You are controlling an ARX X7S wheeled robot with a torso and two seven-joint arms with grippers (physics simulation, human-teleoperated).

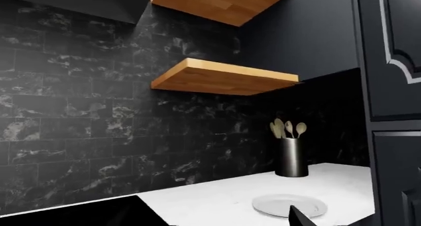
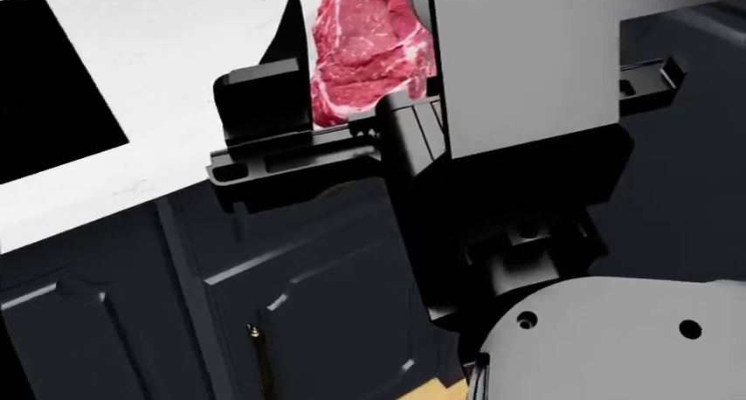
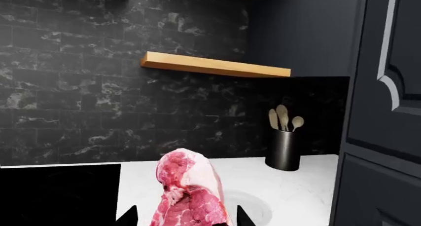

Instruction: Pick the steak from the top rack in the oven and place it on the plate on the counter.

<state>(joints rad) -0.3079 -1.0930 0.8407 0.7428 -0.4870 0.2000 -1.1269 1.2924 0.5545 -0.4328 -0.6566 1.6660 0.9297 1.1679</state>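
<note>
The right hand (image 3: 186, 221), clamped on the steak (image 3: 187, 196) held roughly flat with its long axis pointing forward, hovers above the counter (image 3: 296, 186), the plate (image 3: 253, 208) lying just beyond it.

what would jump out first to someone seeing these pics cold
The raw red steak, held up between the right gripper fingers above the white counter. Beyond it, the pale plate lies on the counter near a black utensil holder with wooden spoons, and orange wooden shelves stand out on the dark tiled wall.
</note>
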